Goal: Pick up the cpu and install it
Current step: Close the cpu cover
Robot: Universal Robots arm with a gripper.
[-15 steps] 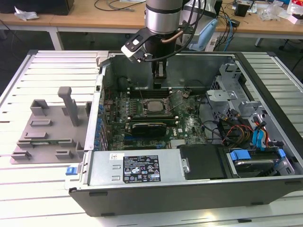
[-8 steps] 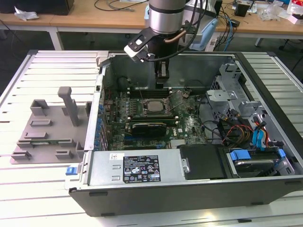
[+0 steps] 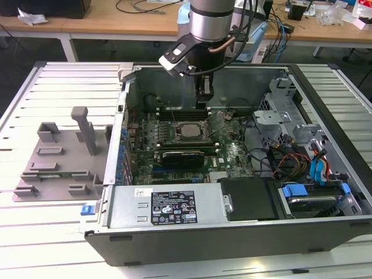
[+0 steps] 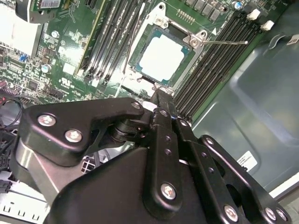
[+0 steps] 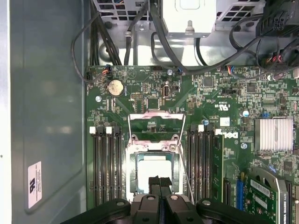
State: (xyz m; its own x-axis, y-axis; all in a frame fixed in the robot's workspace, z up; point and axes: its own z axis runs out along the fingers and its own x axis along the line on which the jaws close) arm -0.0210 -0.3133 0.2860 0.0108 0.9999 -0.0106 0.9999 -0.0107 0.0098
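The cpu (image 3: 187, 131) (image 4: 161, 58) (image 5: 152, 170), a small square chip with a silver-grey top, lies flat in its socket on the green motherboard (image 5: 205, 100) inside the open computer case. My gripper (image 3: 203, 100) (image 4: 158, 94) (image 5: 159, 181) hangs well above the socket's edge. Its two black fingertips are pressed together with nothing between them. The socket's metal retention frame (image 5: 154, 122) stands flipped open beside the chip, and a thin lever wire (image 4: 224, 42) lies released.
Black memory slots (image 5: 105, 168) flank the socket on both sides. A grey plastic fixture tray (image 3: 58, 157) sits at the exterior view's left, outside the case wall (image 3: 119, 133). A card (image 3: 183, 156), cables (image 3: 290, 160) and drive bays (image 3: 314, 195) crowd the case's right.
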